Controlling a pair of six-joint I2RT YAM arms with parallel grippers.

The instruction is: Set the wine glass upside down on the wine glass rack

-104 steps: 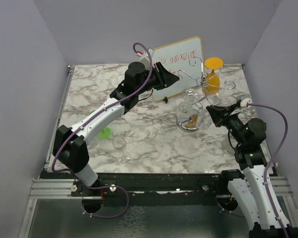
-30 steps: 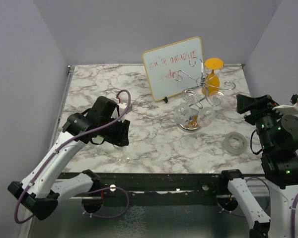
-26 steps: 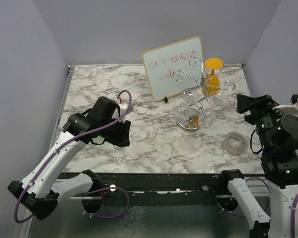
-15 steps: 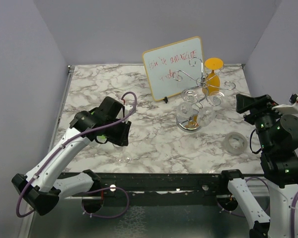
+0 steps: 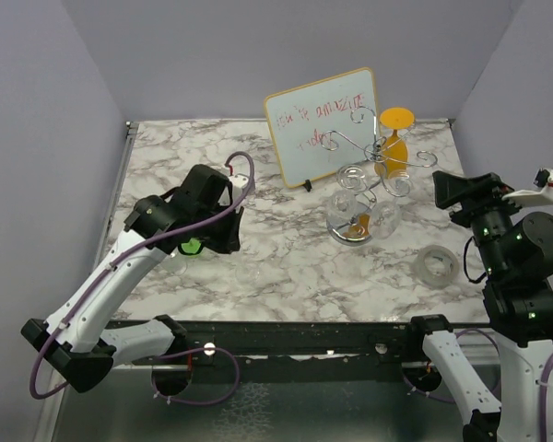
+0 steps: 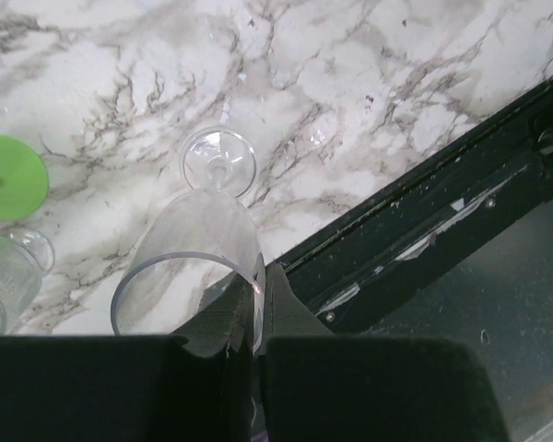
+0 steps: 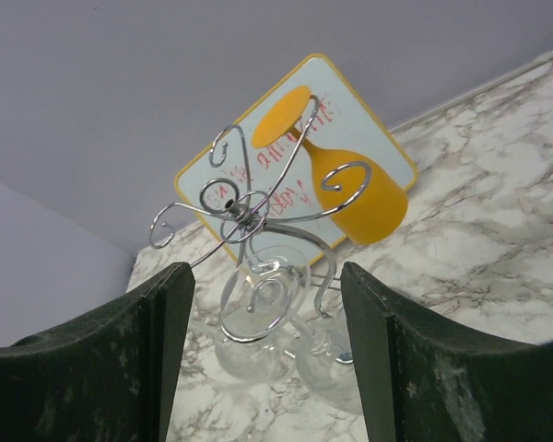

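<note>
A clear wine glass is upright near the table's front edge, its round foot pointing away from my left wrist. My left gripper is shut on the rim of its bowl, one finger inside and one outside. The wine glass rack stands at the back right on a round shiny base. An orange glass and two clear glasses hang from it upside down. My right gripper is open and empty, raised to the right of the rack and facing it.
A tilted whiteboard with red writing stands behind the rack. A green-footed glass lies beside my left gripper. A clear round glass object sits at the front right. The black table edge runs just beyond the held glass.
My left arm came from the whiteboard to the front left, and its jaws closed on the clear glass's rim. My right arm drew back from the rack and is now moving.
</note>
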